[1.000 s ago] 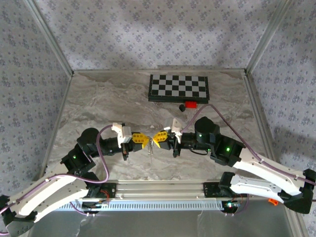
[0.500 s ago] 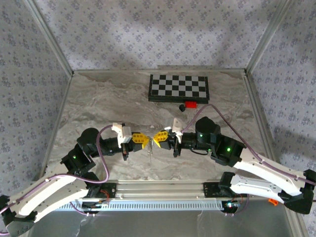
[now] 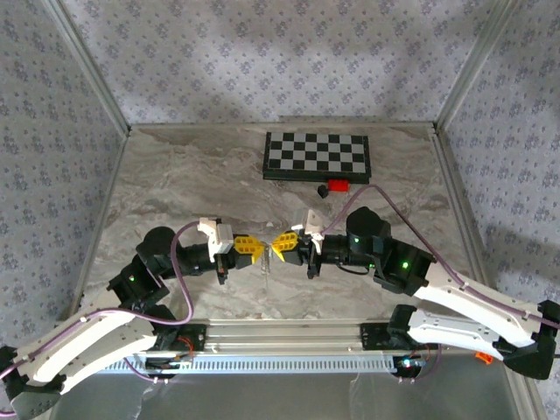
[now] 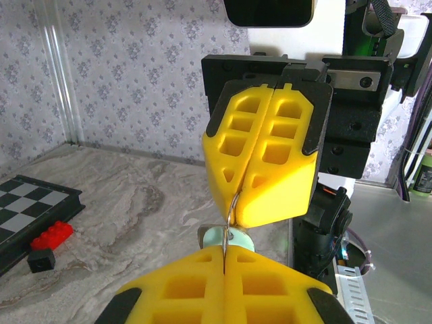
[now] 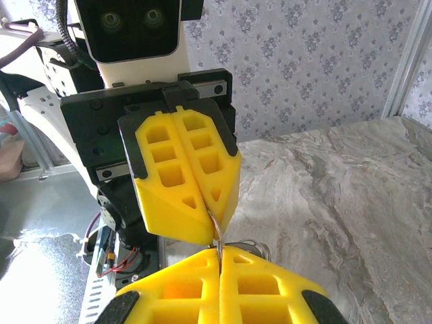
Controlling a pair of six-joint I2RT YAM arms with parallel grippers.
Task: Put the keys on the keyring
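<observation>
left gripper mid-desk, clenched, tip to tip with right. thin keyring strand pinched in both seams, bridging gap. key: mint head just behind strand, by left fingertips; touching or not, cannot tell. right gripper clenched too. checkerboard at back, well apart.

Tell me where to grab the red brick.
Likely from straight above: the red brick lies flat on the table, long side along the near edge of the checkerboard. Pinch across its narrow width at mid-length; the black block sits close to one end, so the ends give less room.
</observation>
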